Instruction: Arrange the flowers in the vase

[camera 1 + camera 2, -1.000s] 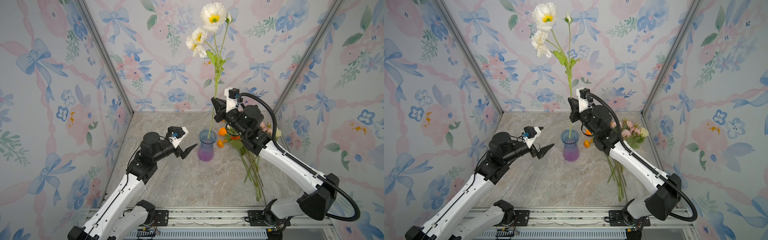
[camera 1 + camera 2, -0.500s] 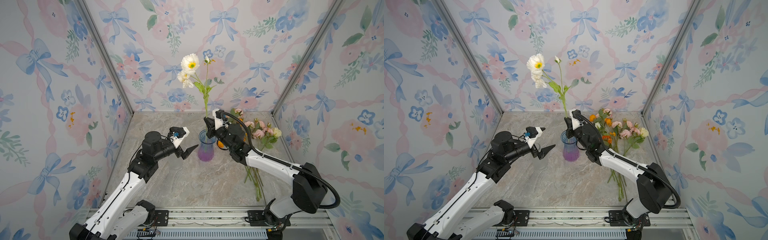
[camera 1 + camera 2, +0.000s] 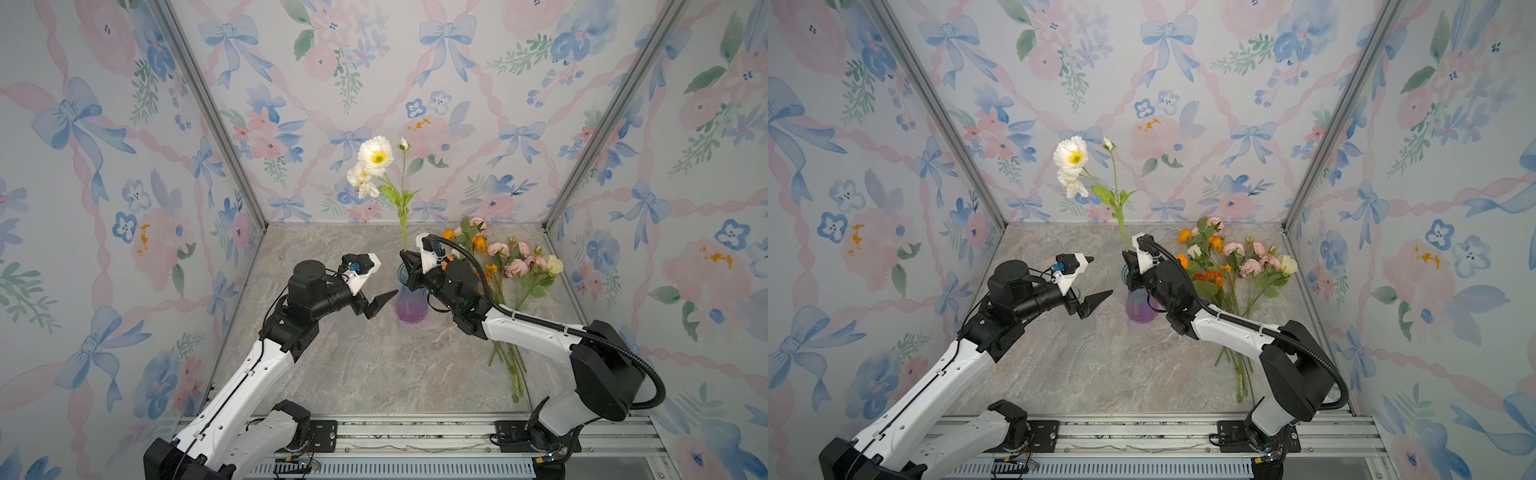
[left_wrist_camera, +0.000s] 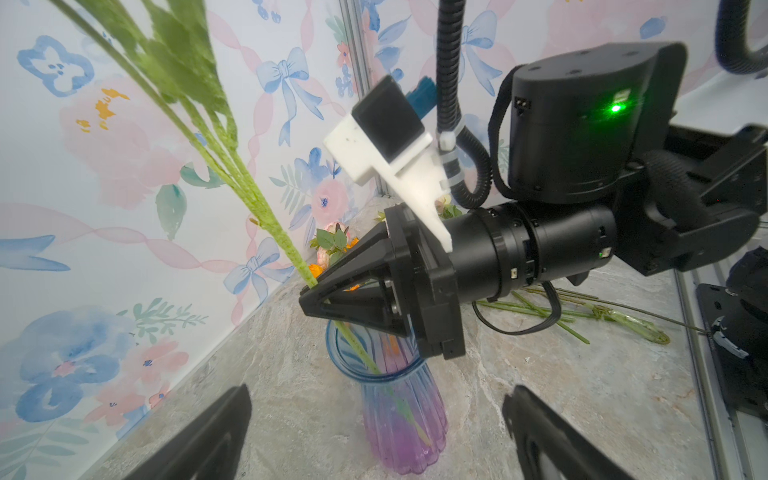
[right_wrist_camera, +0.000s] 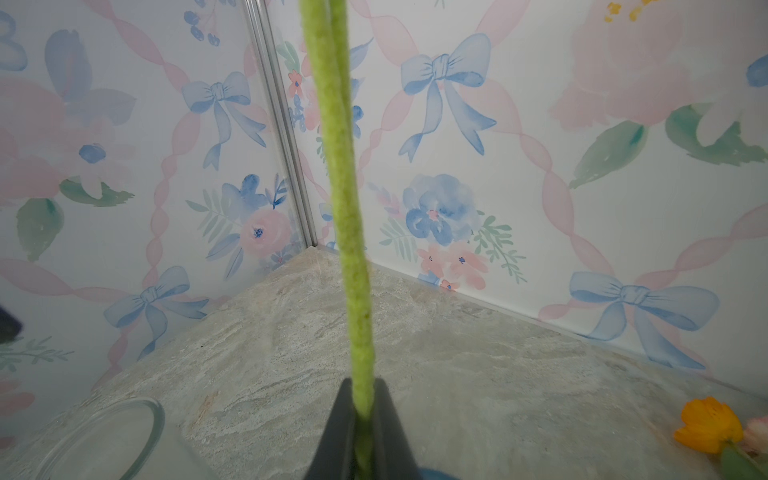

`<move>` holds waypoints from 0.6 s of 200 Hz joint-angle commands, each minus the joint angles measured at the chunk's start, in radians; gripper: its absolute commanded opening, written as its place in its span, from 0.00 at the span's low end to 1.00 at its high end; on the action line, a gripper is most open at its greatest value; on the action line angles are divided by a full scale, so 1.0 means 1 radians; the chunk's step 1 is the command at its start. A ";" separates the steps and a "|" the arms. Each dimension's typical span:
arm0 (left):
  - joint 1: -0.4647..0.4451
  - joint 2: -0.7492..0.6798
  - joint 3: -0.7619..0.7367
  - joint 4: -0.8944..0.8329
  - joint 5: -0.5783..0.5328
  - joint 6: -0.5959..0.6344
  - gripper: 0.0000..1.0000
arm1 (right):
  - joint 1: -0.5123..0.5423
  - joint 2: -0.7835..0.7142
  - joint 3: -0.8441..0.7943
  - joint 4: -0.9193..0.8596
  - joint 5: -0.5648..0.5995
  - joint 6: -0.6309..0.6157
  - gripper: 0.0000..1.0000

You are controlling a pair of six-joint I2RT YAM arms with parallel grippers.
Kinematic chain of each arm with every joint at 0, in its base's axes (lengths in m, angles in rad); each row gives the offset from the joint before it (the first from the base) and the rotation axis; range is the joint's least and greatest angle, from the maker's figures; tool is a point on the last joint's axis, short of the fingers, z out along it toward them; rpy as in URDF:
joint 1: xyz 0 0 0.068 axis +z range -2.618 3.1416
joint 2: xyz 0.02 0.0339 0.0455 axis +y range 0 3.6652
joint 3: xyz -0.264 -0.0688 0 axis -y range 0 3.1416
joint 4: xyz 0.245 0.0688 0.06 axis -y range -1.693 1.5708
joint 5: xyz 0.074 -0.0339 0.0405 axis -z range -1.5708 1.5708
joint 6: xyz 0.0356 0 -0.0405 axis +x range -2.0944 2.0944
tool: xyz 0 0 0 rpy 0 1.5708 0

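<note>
One white flower (image 3: 376,156) stands in the vase (image 3: 409,305), its stem pinched in the right jaws just above the vase, the left jaws sit wide and empty beside it, and the other flowers (image 3: 509,266) lie on the surface (image 3: 374,365) by the vase, not yet in.

Bright, even light (flower stem (image 5: 356,291) slightly soft).

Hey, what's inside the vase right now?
The green stem of the white flowers runs down inside the vase, with the right gripper shut on it just above the rim. The gripper hides part of the mouth.
</note>
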 commanded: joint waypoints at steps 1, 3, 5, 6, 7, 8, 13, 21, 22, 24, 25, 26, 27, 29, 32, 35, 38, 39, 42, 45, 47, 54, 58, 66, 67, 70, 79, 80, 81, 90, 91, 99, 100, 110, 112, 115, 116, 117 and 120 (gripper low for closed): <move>0.007 0.000 0.012 0.021 0.028 -0.025 0.98 | 0.013 0.002 -0.021 0.035 0.018 0.026 0.14; 0.007 -0.001 0.013 0.020 0.028 -0.025 0.98 | 0.012 0.001 -0.021 0.034 0.018 0.026 0.15; 0.007 0.000 0.013 0.020 0.027 -0.024 0.98 | 0.012 0.001 -0.021 0.033 0.018 0.026 0.15; 0.006 0.000 0.013 0.021 0.029 -0.025 0.98 | 0.013 0.001 -0.021 0.032 0.018 0.027 0.15; 0.006 -0.001 0.013 0.020 0.029 -0.024 0.98 | 0.013 0.001 -0.021 0.031 0.018 0.028 0.15; 0.007 -0.001 0.013 0.021 0.030 -0.024 0.98 | 0.013 0.001 -0.021 0.032 0.019 0.028 0.15; 0.006 -0.002 0.013 0.020 0.029 -0.024 0.98 | 0.013 0.000 -0.021 0.028 0.019 0.029 0.16; 0.006 -0.001 0.013 0.021 0.031 -0.025 0.98 | 0.012 -0.001 -0.021 0.023 0.020 0.031 0.18; 0.006 -0.002 0.013 0.021 0.031 -0.025 0.98 | 0.013 -0.001 -0.021 0.022 0.019 0.031 0.18; 0.006 -0.002 0.013 0.021 0.031 -0.025 0.98 | 0.013 -0.002 -0.021 0.020 0.017 0.032 0.18; 0.006 -0.002 0.013 0.022 0.032 -0.025 0.98 | 0.012 -0.002 -0.020 0.019 0.017 0.032 0.18; 0.006 -0.002 0.013 0.022 0.031 -0.024 0.98 | 0.013 -0.002 -0.019 0.017 0.017 0.033 0.19; 0.006 -0.001 0.013 0.021 0.031 -0.025 0.98 | 0.012 -0.003 -0.020 0.016 0.017 0.033 0.19; 0.006 -0.002 0.014 0.020 0.032 -0.024 0.98 | 0.012 -0.004 -0.020 0.014 0.016 0.033 0.19; 0.006 -0.002 0.014 0.020 0.032 -0.024 0.98 | 0.013 -0.005 -0.020 0.011 0.014 0.033 0.19; 0.007 -0.002 0.014 0.020 0.033 -0.026 0.98 | 0.012 -0.006 -0.020 0.007 0.013 0.032 0.19; 0.006 -0.002 0.014 0.021 0.033 -0.026 0.98 | 0.013 -0.007 -0.020 0.003 0.011 0.033 0.20; 0.007 -0.003 0.014 0.021 0.033 -0.026 0.98 | 0.013 -0.008 -0.020 0.003 0.011 0.032 0.20; 0.007 -0.003 0.014 0.020 0.032 -0.026 0.98 | 0.013 -0.009 -0.020 -0.001 0.011 0.032 0.20; 0.007 -0.004 0.014 0.021 0.034 -0.026 0.98 | 0.013 -0.011 -0.020 -0.003 0.010 0.032 0.20; 0.006 -0.004 0.014 0.021 0.035 -0.026 0.98 | 0.013 -0.011 -0.021 -0.005 0.012 0.030 0.20; 0.007 -0.006 0.013 0.024 0.036 -0.028 0.98 | 0.013 -0.014 -0.024 -0.006 0.016 0.030 0.21; 0.007 -0.007 0.013 0.024 0.036 -0.028 0.98 | 0.013 -0.017 -0.026 -0.006 0.017 0.030 0.21; 0.007 -0.007 0.011 0.025 0.036 -0.027 0.98 | 0.013 -0.020 -0.026 -0.007 0.017 0.029 0.21; 0.007 -0.007 0.011 0.026 0.036 -0.028 0.98 | 0.012 -0.020 -0.026 -0.008 0.016 0.030 0.22; 0.007 -0.007 0.011 0.025 0.038 -0.028 0.98 | 0.013 -0.023 -0.026 -0.011 0.016 0.030 0.22; 0.006 -0.005 0.012 0.025 0.038 -0.030 0.98 | 0.012 -0.029 -0.026 -0.019 0.014 0.030 0.24; 0.006 -0.006 0.013 0.025 0.040 -0.030 0.98 | 0.012 -0.030 -0.026 -0.020 0.015 0.030 0.24; 0.007 -0.005 0.013 0.025 0.039 -0.030 0.98 | 0.012 -0.030 -0.026 -0.021 0.015 0.030 0.24; 0.007 -0.005 0.011 0.025 0.042 -0.030 0.98 | 0.012 -0.034 -0.026 -0.026 0.013 0.030 0.26; 0.006 -0.005 0.011 0.025 0.042 -0.031 0.98 | 0.012 -0.035 -0.026 -0.027 0.013 0.029 0.26; 0.007 -0.006 0.012 0.026 0.044 -0.031 0.98 | 0.013 -0.038 -0.026 -0.031 0.014 0.028 0.29; 0.006 -0.005 0.012 0.025 0.043 -0.031 0.98 | 0.013 -0.039 -0.026 -0.031 0.014 0.028 0.29; 0.007 -0.004 0.011 0.028 0.044 -0.031 0.98 | 0.013 -0.042 -0.027 -0.038 0.013 0.027 0.31; 0.006 -0.005 0.011 0.027 0.044 -0.031 0.98 | 0.013 -0.042 -0.028 -0.038 0.013 0.028 0.31; 0.006 -0.004 0.011 0.028 0.044 -0.031 0.98 | 0.012 -0.043 -0.028 -0.039 0.013 0.028 0.31; 0.007 -0.004 0.011 0.028 0.044 -0.030 0.98 | 0.012 -0.043 -0.028 -0.039 0.012 0.029 0.32; 0.006 -0.004 0.011 0.027 0.043 -0.031 0.98 | 0.012 -0.043 -0.029 -0.039 0.012 0.030 0.32; 0.007 -0.003 0.011 0.028 0.045 -0.032 0.98 | 0.012 -0.045 -0.030 -0.040 0.013 0.030 0.32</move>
